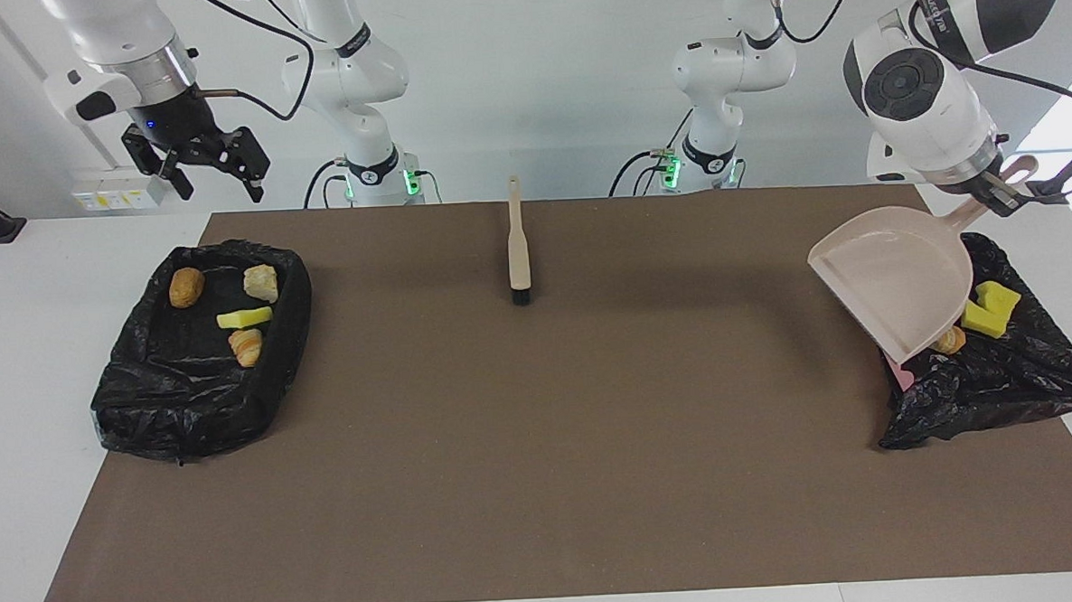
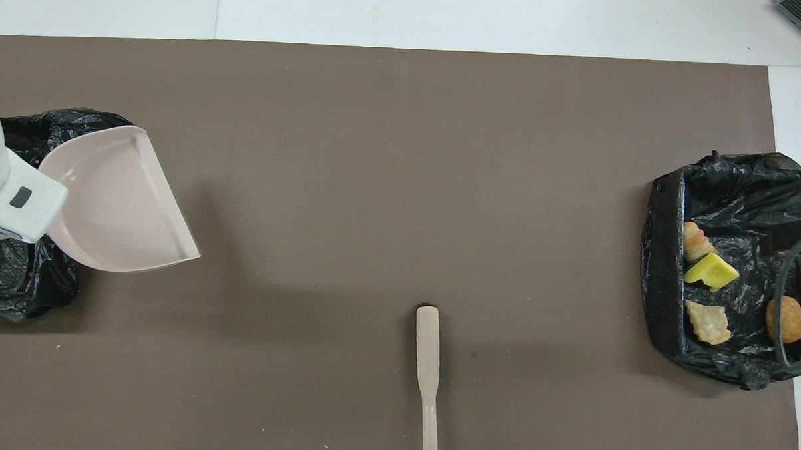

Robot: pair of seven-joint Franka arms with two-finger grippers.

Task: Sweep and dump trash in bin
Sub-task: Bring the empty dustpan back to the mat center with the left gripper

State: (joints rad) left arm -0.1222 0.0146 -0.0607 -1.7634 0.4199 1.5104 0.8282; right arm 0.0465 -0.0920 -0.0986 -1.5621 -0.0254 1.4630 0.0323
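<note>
The trash lies in two black-bagged bins. The bin [image 1: 187, 398] at the right arm's end holds several scraps: a brown lump [image 1: 186, 286], a pale lump [image 1: 260, 282], a yellow sponge piece [image 1: 244, 317] and an orange lump [image 1: 247, 346]. The bin [image 1: 1001, 380] at the left arm's end holds a yellow sponge piece [image 1: 990, 308] and a bread lump [image 1: 951, 341], partly hidden by the dustpan. My left gripper [image 1: 995, 196] is shut on the handle of the beige dustpan [image 1: 897, 276], held in the air over that bin's inner edge; its pan looks empty [image 2: 115, 202]. My right gripper [image 1: 216, 184] hangs open over the other bin's edge.
A beige brush [image 1: 518, 243] lies on the brown mat [image 1: 542, 445] midway between the arms' bases, handle toward the robots, bristles pointing away. In the overhead view the brush [image 2: 428, 359] sits well apart from both bins [image 2: 666, 261].
</note>
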